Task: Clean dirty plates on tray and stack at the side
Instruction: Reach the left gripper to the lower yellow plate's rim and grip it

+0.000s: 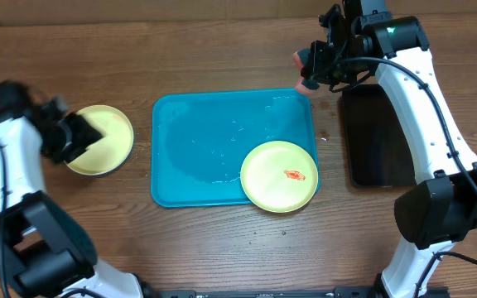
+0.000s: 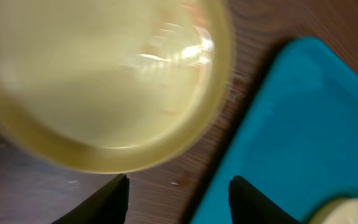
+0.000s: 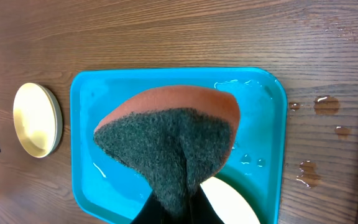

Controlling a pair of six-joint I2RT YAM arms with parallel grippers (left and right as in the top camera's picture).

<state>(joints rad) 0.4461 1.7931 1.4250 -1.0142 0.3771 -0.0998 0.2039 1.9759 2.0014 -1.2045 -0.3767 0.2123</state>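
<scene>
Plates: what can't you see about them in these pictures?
Overhead: how many plates the side stack holds; too small.
Left wrist: that stack is blurred, cut by the top edge.
Right wrist: sponge and bottom edge hide most of the dirty plate.

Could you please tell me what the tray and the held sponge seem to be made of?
The tray looks like glossy turquoise plastic: smooth, with wet reflections. The sponge seems orange foam backed with a coarse dark-green scouring pad, judging by its fibrous face.
</scene>
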